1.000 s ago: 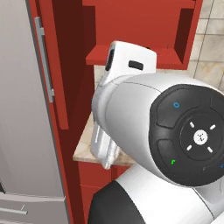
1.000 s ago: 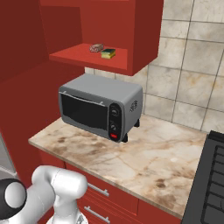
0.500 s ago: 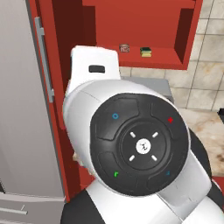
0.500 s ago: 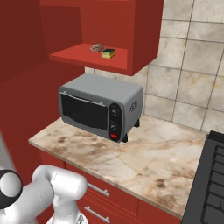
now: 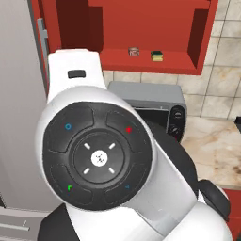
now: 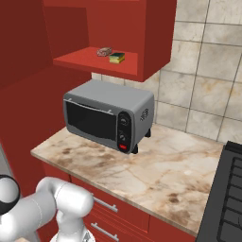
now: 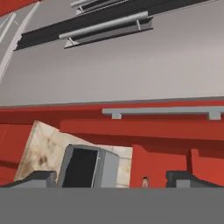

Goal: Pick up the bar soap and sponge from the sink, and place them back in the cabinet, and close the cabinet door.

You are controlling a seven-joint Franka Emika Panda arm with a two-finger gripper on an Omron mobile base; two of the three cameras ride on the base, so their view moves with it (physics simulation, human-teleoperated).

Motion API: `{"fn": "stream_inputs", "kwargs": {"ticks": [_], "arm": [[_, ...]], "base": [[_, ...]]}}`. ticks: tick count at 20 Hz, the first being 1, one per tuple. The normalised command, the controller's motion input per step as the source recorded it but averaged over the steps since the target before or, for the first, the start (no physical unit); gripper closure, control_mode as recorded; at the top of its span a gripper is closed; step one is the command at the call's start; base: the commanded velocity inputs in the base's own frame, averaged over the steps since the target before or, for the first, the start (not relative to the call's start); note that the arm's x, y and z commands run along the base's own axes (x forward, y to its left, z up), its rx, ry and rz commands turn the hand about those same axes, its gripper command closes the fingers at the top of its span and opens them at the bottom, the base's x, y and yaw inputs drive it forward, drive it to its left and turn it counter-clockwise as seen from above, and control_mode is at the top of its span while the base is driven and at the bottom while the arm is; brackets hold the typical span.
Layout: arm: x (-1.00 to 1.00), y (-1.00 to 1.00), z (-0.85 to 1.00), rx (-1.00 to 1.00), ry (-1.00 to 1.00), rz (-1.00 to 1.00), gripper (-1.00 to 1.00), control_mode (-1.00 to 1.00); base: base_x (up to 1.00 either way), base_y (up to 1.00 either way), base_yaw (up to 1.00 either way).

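Hand view: tool [image 7: 111,179] open w/ nothing held, near cabinet door [image 7: 131,127]; bar soap [image 5: 134,51] & sponge [image 5: 157,56] on cabinet [image 5: 197,37] shelf, so a misjudged swing could miss the handle [image 7: 168,111].

bright even rendered light, soft shadows inside cabinet [image 5: 141,28], slight blur

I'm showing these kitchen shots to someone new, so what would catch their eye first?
Probably the open red cabinet on the wall, with the bar soap and the sponge lying side by side on its shelf. Right below it, the grey toaster oven stands on the marbled counter. In the left base view, the robot's white arm crowds the foreground, with the tall grey fridge to its left.
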Motion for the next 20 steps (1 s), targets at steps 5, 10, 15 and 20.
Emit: {"fn": "stream_inputs", "kwargs": {"ticks": [5,10,15,20], "arm": [[0.21,0.11,0.00,-0.07,-0.04,0.00,-1.00,-1.00],[0.26,0.15,0.00,-0.06,-0.05,0.00,-1.00,-1.00],[0.16,0.07,-0.01,-0.04,-0.06,0.00,-1.00,-1.00],[0.14,0.02,-0.08,-0.04,-0.07,0.00,-1.00,-1.00]], "base": [[0.00,0.00,0.00],[0.00,0.00,0.00],[0.00,0.00,0.00],[0.00,0.00,0.00]]}}
